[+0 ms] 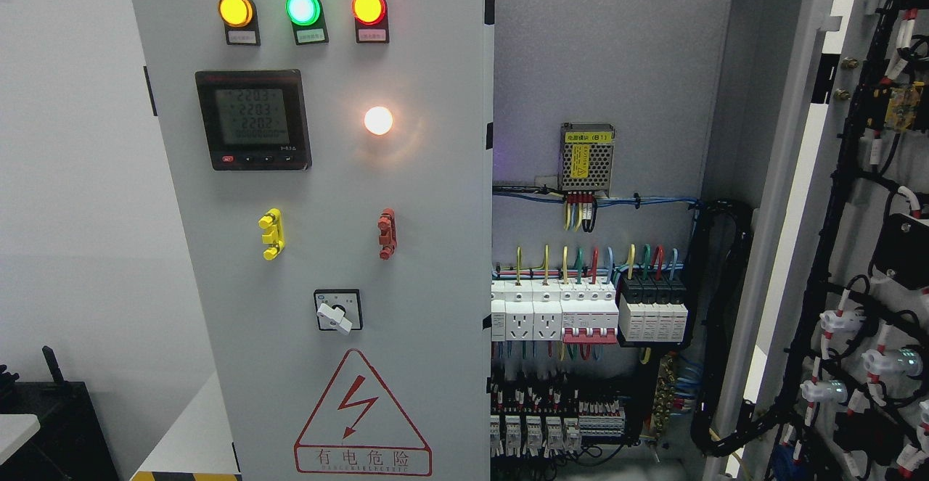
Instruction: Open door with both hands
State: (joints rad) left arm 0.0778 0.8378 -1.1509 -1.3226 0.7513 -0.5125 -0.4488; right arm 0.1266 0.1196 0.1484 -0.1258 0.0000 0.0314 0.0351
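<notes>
Left door (319, 249): standing shut at the left of the cabinet, its grey face turned to the camera.
Lamps (303, 8): three are glowing along the top of the left door, amber, green and red, each with a small label under it; a white lamp (378, 120) is shining lower down.
Meter (252, 120): sitting under the amber and green lamps, its screen showing rows of digits.
Handles: a yellow one (271, 233) and a red one (387, 233) are sticking out at mid-height on the left door.
Switch (337, 312): a white knob on a black plate, sitting below the handles.
Warning sign (361, 423): a red triangle with a lightning bolt is showing at the bottom of the left door.
Right door (856, 249): swinging wide open at the right, its inner side showing black cable bundles and white connectors.
Cabinet inside (602, 89): lying open between the two doors, with a small mesh box (587, 157), coloured wires and rows of breakers (588, 310).
Hands: neither one is showing, so their state cannot be told.
</notes>
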